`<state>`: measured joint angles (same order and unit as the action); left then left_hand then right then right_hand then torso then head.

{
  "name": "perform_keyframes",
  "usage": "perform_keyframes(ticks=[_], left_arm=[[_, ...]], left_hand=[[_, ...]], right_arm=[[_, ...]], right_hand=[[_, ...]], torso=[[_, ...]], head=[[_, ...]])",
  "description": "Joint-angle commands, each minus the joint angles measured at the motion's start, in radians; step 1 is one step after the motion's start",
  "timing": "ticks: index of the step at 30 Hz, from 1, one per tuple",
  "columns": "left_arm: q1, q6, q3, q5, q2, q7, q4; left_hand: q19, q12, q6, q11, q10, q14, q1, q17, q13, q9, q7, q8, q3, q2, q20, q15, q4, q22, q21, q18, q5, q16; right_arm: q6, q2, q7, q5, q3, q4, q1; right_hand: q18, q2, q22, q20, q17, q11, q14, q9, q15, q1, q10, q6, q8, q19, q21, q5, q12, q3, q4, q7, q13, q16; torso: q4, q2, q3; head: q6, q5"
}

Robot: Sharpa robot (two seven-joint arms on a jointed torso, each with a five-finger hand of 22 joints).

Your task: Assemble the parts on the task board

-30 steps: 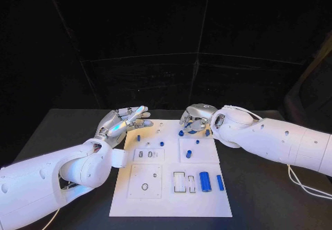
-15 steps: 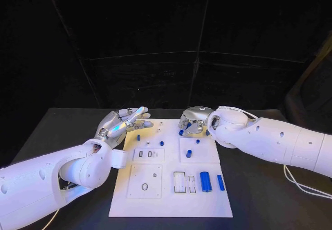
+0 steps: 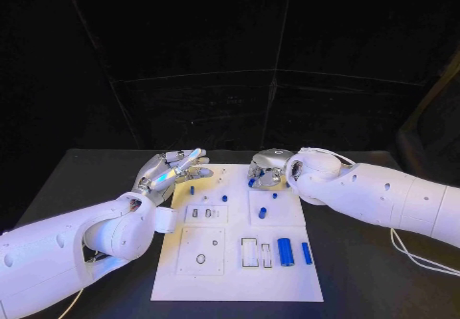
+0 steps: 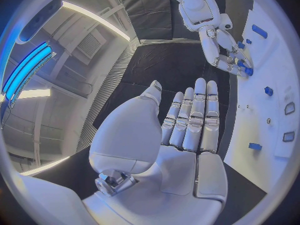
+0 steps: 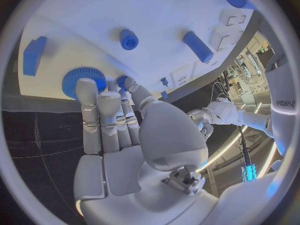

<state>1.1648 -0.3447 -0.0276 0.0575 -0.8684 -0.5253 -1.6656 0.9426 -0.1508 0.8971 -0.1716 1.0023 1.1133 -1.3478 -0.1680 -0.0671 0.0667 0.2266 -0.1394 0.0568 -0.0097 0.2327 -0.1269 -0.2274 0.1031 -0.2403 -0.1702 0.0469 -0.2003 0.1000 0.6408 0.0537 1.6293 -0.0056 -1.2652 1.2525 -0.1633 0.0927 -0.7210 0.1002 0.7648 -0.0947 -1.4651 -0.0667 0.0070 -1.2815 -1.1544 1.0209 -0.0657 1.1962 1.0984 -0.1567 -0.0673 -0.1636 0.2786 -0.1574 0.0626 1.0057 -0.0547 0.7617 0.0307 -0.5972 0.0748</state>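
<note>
Black table (image 3: 96, 173) backed by dark curtains carries the white task board (image 3: 240, 266) at its centre, lying flat and extending from between the two hands toward the robot.

Left hand (image 3: 171, 171) hovers at the board's far left corner, over the table edge of the plate. Its fingers (image 4: 194, 115) lie straight and side by side with the thumb apart; nothing is held, as the left wrist view confirms.

Right hand (image 3: 268, 166) is at the far edge of the board, fingertips pointing down onto the plate. In the right wrist view its fingers (image 5: 100, 115) reach to a blue toothed gear (image 5: 78, 80) at the board's edge; a second small blue piece (image 5: 122, 80) sits against the fingertips. Whether either piece is actually gripped cannot be told.

Parts on the board: a large blue cylinder (image 3: 284, 251) and a slimmer blue bar (image 3: 306, 252) lie side by side in the near right area, just beside two empty rectangular slots (image 3: 249, 252). A blue peg (image 3: 262, 212) stands on the right middle panel. Smaller blue pegs (image 3: 225, 198) sit further back, near the hands.
</note>
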Motion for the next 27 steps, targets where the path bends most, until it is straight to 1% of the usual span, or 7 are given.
perform_keyframes(ticks=[1,8,17,20,22,25,27], left_arm=[[0.001,0.018,0.001,-0.005,0.002,0.002,0.002],[0.001,0.022,0.001,-0.005,0.003,0.004,0.005],[0.002,0.026,0.001,-0.005,0.003,0.008,0.006],[0.002,0.026,0.001,-0.005,0.003,0.009,0.006],[0.002,0.027,0.001,-0.005,0.003,0.010,0.006],[0.002,0.028,0.001,-0.005,0.002,0.012,0.007],[0.002,0.028,0.001,-0.005,0.002,0.012,0.008]], left_hand=[[-0.002,0.006,0.001,-0.009,-0.001,-0.005,-0.007,-0.001,0.001,-0.001,0.013,0.006,-0.001,0.009,0.003,0.001,0.004,-0.002,0.005,-0.012,0.001,0.006],[-0.002,0.007,0.001,-0.009,-0.001,-0.004,-0.010,-0.002,0.001,-0.001,0.013,0.007,-0.001,0.010,0.004,0.000,0.007,-0.002,0.005,-0.012,0.001,0.007],[-0.002,0.010,-0.001,-0.010,-0.003,-0.004,-0.015,-0.003,0.001,-0.001,0.014,0.010,0.000,0.012,0.004,0.000,0.012,-0.004,0.007,-0.012,0.002,0.009],[-0.002,0.011,-0.001,-0.010,-0.003,-0.004,-0.017,-0.003,0.001,-0.001,0.014,0.010,0.000,0.012,0.004,0.000,0.014,-0.004,0.007,-0.012,0.002,0.010],[-0.002,0.011,-0.001,-0.010,-0.003,-0.005,-0.017,-0.004,0.001,-0.001,0.015,0.011,0.000,0.012,0.005,-0.001,0.015,-0.004,0.008,-0.012,0.002,0.011],[-0.002,0.011,-0.002,-0.010,-0.004,-0.005,-0.018,-0.004,0.001,-0.001,0.015,0.011,0.001,0.012,0.005,-0.001,0.016,-0.005,0.008,-0.012,0.002,0.011],[-0.002,0.012,-0.002,-0.011,-0.004,-0.005,-0.019,-0.004,0.001,-0.001,0.015,0.012,0.001,0.012,0.005,-0.001,0.016,-0.005,0.008,-0.012,0.002,0.012]], right_arm=[[-0.029,-0.005,-0.001,0.008,0.001,0.004,0.002],[-0.021,-0.012,-0.002,0.008,0.001,0.009,0.002],[-0.016,-0.016,0.003,0.008,0.001,0.013,0.002],[-0.002,-0.017,0.007,0.008,0.001,0.011,0.002],[0.031,-0.016,0.010,0.008,0.001,0.007,0.002],[0.098,-0.010,0.009,-0.006,0.001,-0.005,0.002],[0.133,-0.007,0.009,-0.014,0.001,-0.012,0.002]], right_hand=[[0.016,0.012,-0.019,-0.003,0.018,0.002,-0.032,-0.001,0.000,-0.002,-0.011,0.012,-0.004,0.009,0.016,0.008,0.003,-0.016,0.001,-0.002,0.000,0.020],[0.021,0.016,-0.058,-0.005,0.051,0.006,-0.029,-0.002,-0.003,0.000,-0.030,0.027,-0.005,0.015,0.050,0.020,0.003,-0.054,0.001,0.000,0.001,0.058],[0.023,0.002,-0.078,-0.004,0.069,0.006,-0.024,-0.001,-0.003,0.010,-0.034,0.032,-0.002,0.013,0.069,0.027,0.004,-0.083,-0.002,-0.001,0.001,0.081],[0.024,0.001,-0.083,-0.004,0.072,0.006,-0.023,-0.001,-0.003,0.014,-0.037,0.035,-0.003,0.013,0.074,0.027,0.004,-0.089,-0.005,-0.001,0.001,0.086],[0.025,0.000,-0.094,-0.004,0.081,0.007,-0.023,-0.002,-0.004,0.019,-0.043,0.040,-0.004,0.017,0.082,0.028,0.002,-0.096,-0.009,-0.001,0.002,0.095],[0.031,-0.004,-0.133,-0.003,0.108,0.011,-0.025,-0.004,-0.009,0.028,-0.060,0.054,-0.007,0.033,0.109,0.047,0.001,-0.110,-0.019,0.001,0.003,0.121],[0.032,-0.005,-0.141,-0.003,0.113,0.013,-0.025,-0.004,-0.010,0.030,-0.064,0.058,-0.008,0.036,0.115,0.050,0.001,-0.115,-0.022,0.002,0.003,0.127]], torso=[[-0.0008,0.002,-0.0001],[-0.0010,0.003,0.0001],[-0.0019,0.005,0.0008],[-0.0017,0.005,0.0007],[-0.0018,0.006,0.0004],[-0.0024,0.007,0.0003],[-0.0021,0.007,0.0012]], head=[[-0.001,0.000],[-0.004,0.003],[-0.006,0.001],[-0.006,0.000],[-0.007,0.000],[-0.006,-0.002],[-0.005,-0.002]])
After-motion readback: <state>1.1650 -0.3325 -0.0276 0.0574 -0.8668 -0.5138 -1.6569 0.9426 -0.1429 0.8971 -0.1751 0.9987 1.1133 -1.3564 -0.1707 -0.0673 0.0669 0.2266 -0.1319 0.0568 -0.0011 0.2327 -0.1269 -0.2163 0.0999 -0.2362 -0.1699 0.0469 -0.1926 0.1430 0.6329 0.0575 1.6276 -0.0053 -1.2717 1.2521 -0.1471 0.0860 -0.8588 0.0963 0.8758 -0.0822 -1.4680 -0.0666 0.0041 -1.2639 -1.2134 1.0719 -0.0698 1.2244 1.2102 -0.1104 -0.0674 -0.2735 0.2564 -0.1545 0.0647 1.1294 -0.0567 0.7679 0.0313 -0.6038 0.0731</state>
